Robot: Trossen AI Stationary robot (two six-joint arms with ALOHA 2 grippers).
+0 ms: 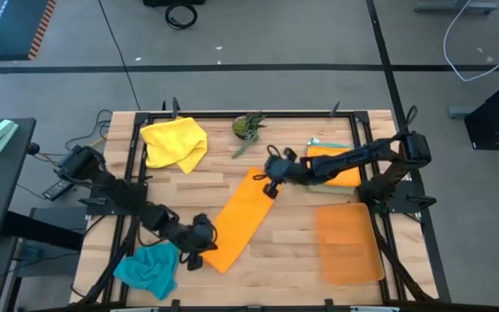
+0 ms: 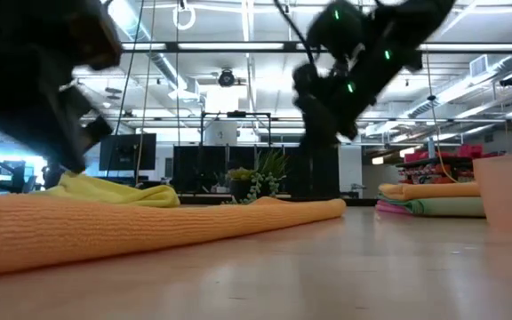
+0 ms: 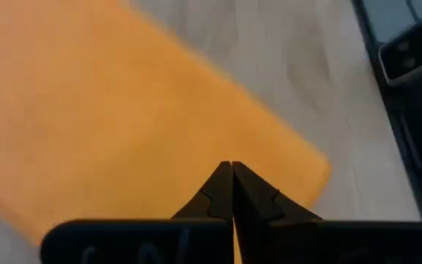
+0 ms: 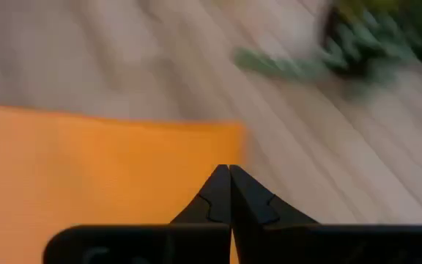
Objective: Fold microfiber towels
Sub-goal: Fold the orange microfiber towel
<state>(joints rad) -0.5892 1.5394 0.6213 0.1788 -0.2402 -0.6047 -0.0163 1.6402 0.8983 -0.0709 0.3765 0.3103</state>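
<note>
You have the orange towel lying as a long folded strip across the middle of the wooden table, and everything else sits around it. Your left gripper is at the strip's near end, fingers pressed together, tips just above the cloth; whether they pinch any of it you cannot tell. Your right gripper is at the strip's far end, also pressed together over the corner there. Left of the orange towel, the teal towel lies crumpled by the near edge and the yellow towel is bunched by the far edge. Beyond the strip's far end stands the small green plant. To its right lie a stack of folded towels and the orange bin.
</note>
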